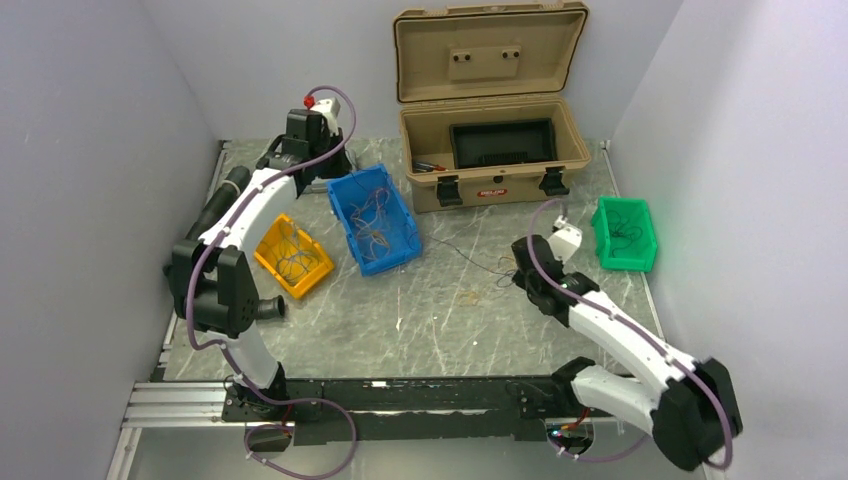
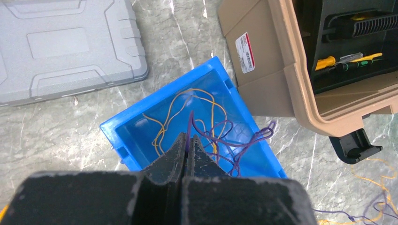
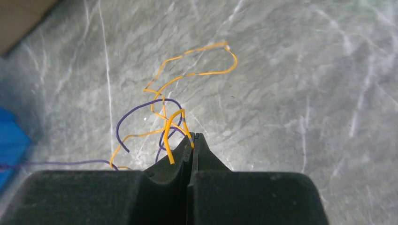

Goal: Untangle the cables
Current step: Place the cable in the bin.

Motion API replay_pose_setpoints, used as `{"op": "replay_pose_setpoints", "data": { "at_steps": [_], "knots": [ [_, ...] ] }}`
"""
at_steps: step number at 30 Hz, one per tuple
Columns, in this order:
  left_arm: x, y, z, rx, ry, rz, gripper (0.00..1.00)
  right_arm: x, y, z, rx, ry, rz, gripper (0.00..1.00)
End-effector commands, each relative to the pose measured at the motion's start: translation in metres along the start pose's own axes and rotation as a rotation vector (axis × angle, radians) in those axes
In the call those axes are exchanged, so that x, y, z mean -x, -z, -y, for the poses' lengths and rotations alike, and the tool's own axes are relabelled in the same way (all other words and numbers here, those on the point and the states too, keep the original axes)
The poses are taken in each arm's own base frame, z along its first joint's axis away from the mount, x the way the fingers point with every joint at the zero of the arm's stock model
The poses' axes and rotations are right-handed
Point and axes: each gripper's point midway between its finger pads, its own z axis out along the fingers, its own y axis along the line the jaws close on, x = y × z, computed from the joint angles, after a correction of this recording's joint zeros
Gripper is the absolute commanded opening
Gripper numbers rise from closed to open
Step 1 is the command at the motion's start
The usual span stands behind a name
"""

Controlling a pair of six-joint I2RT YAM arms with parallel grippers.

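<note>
Thin yellow and purple cables (image 2: 206, 117) lie looped in a blue bin (image 2: 136, 136). My left gripper (image 2: 188, 140) hangs above that bin, shut on a purple cable (image 2: 190, 124) that rises from the loops into the fingertips. On the table to the right lies a small orange-and-purple tangle (image 3: 164, 108). My right gripper (image 3: 193, 137) is down at it, shut on an orange cable (image 3: 185, 123) pinched at the very tips. One purple strand (image 3: 56, 164) trails left toward the bin. From above, the left gripper (image 1: 322, 165) is at the bin's far end and the right gripper (image 1: 518, 270) mid-table.
An open tan toolbox (image 1: 490, 150) stands behind the blue bin (image 1: 400, 255). A yellow bin (image 1: 292, 257) with wires sits left of it, a green bin (image 1: 625, 232) with wires at the right wall. A grey case (image 2: 65, 47) lies at the back left.
</note>
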Motion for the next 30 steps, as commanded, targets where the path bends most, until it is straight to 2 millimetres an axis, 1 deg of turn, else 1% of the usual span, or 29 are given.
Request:
{"op": "replay_pose_setpoints", "data": {
  "at_steps": [1,4,7,9,12,14,18,22,23,24,26,28,30],
  "knots": [
    [0.025,0.008,0.002,0.007,0.005,0.055,0.00,0.023,0.022,0.037,-0.120,-0.173,0.126,0.00],
    [0.022,0.006,0.001,0.012,0.016,0.048,0.00,0.037,0.032,0.031,-0.042,-0.192,0.186,0.00],
    [0.018,0.004,0.000,0.016,0.016,0.034,0.00,0.044,0.040,0.008,0.098,-0.123,0.184,0.00],
    [0.015,0.002,0.002,0.003,0.018,0.021,0.00,0.045,0.048,-0.016,0.230,-0.057,0.163,0.00],
    [0.008,-0.003,0.002,-0.002,0.019,-0.003,0.00,0.047,0.056,-0.031,0.311,-0.016,0.149,0.00],
    [0.000,-0.009,-0.001,0.010,0.018,-0.037,0.00,0.049,0.061,-0.036,0.343,0.002,0.152,0.00],
    [-0.021,-0.021,-0.006,0.021,0.024,-0.103,0.00,0.053,0.068,-0.039,0.370,0.009,0.167,0.00],
    [-0.039,-0.034,-0.008,0.035,0.015,-0.162,0.00,0.052,0.071,-0.043,0.400,0.011,0.164,0.00],
    [-0.044,-0.037,-0.008,0.037,0.012,-0.180,0.01,0.052,0.072,-0.044,0.406,0.013,0.161,0.00],
    [-0.046,-0.037,-0.009,0.043,0.015,-0.198,0.06,0.052,0.072,-0.045,0.411,0.016,0.159,0.00],
    [-0.047,-0.033,-0.006,0.040,0.012,-0.220,0.27,0.052,0.073,-0.047,0.419,0.022,0.154,0.00],
    [-0.040,-0.024,-0.003,0.041,-0.004,-0.186,0.49,0.051,0.074,-0.049,0.428,0.029,0.148,0.00],
    [-0.029,-0.012,0.003,0.030,-0.015,-0.134,0.62,0.050,0.075,-0.053,0.450,0.039,0.140,0.00]
  ]
}}
